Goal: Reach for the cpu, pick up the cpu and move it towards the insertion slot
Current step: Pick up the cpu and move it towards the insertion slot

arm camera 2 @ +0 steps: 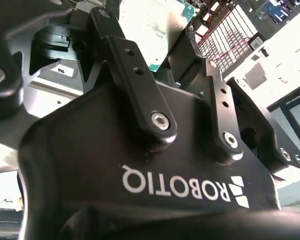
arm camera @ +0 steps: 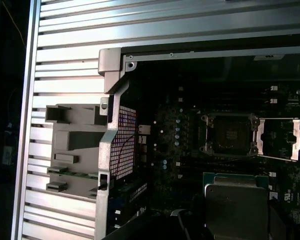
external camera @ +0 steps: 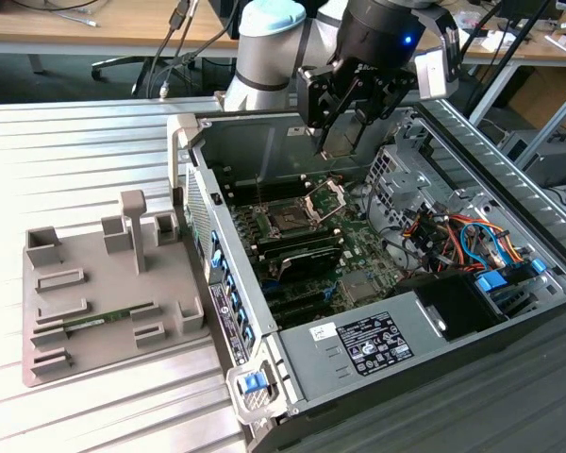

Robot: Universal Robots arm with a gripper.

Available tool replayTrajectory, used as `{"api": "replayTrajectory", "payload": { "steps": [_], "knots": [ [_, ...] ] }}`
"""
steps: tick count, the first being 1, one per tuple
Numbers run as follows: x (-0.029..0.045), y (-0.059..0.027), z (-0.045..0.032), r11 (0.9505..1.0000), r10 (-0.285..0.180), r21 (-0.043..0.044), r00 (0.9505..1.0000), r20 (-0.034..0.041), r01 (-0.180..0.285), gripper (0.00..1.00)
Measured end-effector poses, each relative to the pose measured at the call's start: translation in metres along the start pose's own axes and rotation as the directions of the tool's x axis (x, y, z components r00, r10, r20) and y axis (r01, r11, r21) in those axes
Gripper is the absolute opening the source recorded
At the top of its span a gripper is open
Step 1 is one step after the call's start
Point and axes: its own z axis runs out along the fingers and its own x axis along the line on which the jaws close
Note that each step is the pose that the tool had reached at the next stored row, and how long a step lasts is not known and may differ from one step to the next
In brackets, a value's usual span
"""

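In the exterior view the gripper (external camera: pixel 344 132) hangs over the back of the open computer case (external camera: pixel 434 349), above the motherboard, with a flat plate between its fingertips that I take to be the cpu (external camera: pixel 341 140). The insertion slot (external camera: pixel 289 220) lies below and toward the exterior view's left, its shiny bracket (external camera: pixel 326 199) flipped up beside it; the grey parts tray (external camera: pixel 94 302) sits well apart on the ribbed table. In the second wrist view the black fingers (arm camera 2: pixel 135 75) close on the cpu (arm camera 2: pixel 152 20) by its edges, its pale face turned toward the lens. In the first wrist view the cpu (arm camera: pixel 236 202) hangs near the dark socket (arm camera: pixel 230 134), not yet over it, the open frame (arm camera: pixel 280 139) just beside. My worry is that an edge grip on so thin a chip could let it tilt or slip. Coming in crooked, a corner could catch the raised bracket or scrape the socket's contacts.
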Motion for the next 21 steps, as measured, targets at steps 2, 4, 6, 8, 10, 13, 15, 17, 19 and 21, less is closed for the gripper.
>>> {"api": "replayTrajectory", "payload": {
  "steps": [2, 4, 6, 8, 10, 13, 15, 17, 19, 21],
  "knots": [
    [-0.0016, -0.0001, 0.0000, 1.0000, 0.000, 0.0000, 1.0000, 0.0000, 0.000, 0.55],
    [-0.0031, -0.0002, 0.0000, 1.0000, 0.000, 0.0000, 1.0000, 0.0000, 0.000, 0.55],
    [-0.0060, -0.0004, 0.0000, 1.0000, 0.000, 0.0000, 1.0000, 0.0000, 0.000, 0.55],
    [-0.0079, -0.0006, 0.0000, 1.0000, 0.000, -0.0001, 1.0000, 0.0000, 0.000, 0.55],
    [-0.0101, -0.0007, 0.0000, 1.0000, 0.000, 0.0000, 1.0000, 0.0000, 0.000, 0.55],
    [-0.0142, -0.0010, 0.0000, 1.0000, 0.000, 0.0000, 1.0000, 0.0000, 0.000, 0.55],
    [-0.0161, -0.0011, -0.0001, 1.0000, 0.000, 0.0000, 1.0000, 0.0000, 0.000, 0.55],
    [-0.0179, -0.0012, 0.0000, 1.0000, 0.000, -0.0001, 1.0000, 0.0000, 0.000, 0.55],
    [-0.0200, -0.0014, -0.0001, 1.0000, 0.000, 0.0000, 1.0000, 0.0000, 0.000, 0.55],
    [-0.0218, -0.0015, -0.0001, 1.0000, 0.000, 0.0000, 1.0000, -0.0001, 0.000, 0.55]
  ]
}}
